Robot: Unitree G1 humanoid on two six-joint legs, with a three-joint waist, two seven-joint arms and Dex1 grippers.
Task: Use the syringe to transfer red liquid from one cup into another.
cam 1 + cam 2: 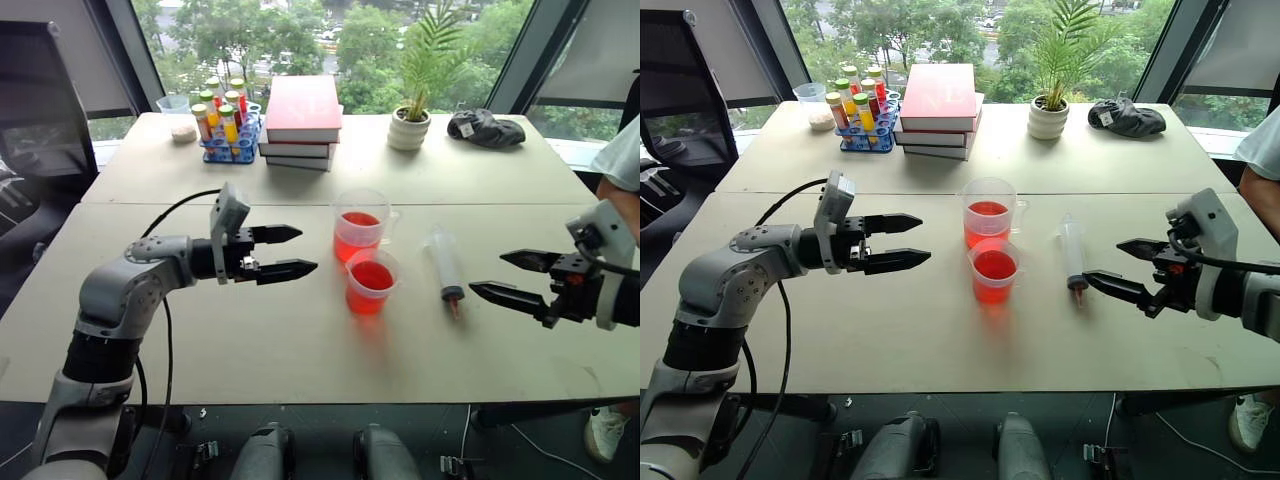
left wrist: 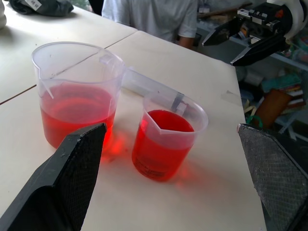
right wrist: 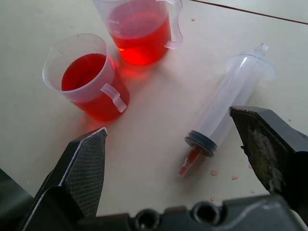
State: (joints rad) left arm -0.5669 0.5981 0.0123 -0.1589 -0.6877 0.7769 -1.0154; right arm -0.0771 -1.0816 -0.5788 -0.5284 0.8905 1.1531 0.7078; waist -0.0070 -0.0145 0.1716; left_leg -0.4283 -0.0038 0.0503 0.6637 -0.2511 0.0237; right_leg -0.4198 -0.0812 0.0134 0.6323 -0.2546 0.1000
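Lying on the pale tabletop (image 1: 250, 330) beside two red-filled clear plastic cups (image 1: 365, 260), the large clear syringe (image 1: 444, 265) could roll; both black pincers, left (image 1: 285, 252) and right (image 1: 510, 277), gape empty, and either might topple a cup.

Left arm (image 1: 125, 285): silver-grey rounded metal shells, black ribbed joint bands, thin black cable looping off behind the forearm. White wrist camera housing (image 1: 228, 217) above the black two-fingered left gripper (image 1: 283, 252); tapered fingers, textured pads. Right gripper (image 1: 515, 275) identical, white wrist casing.
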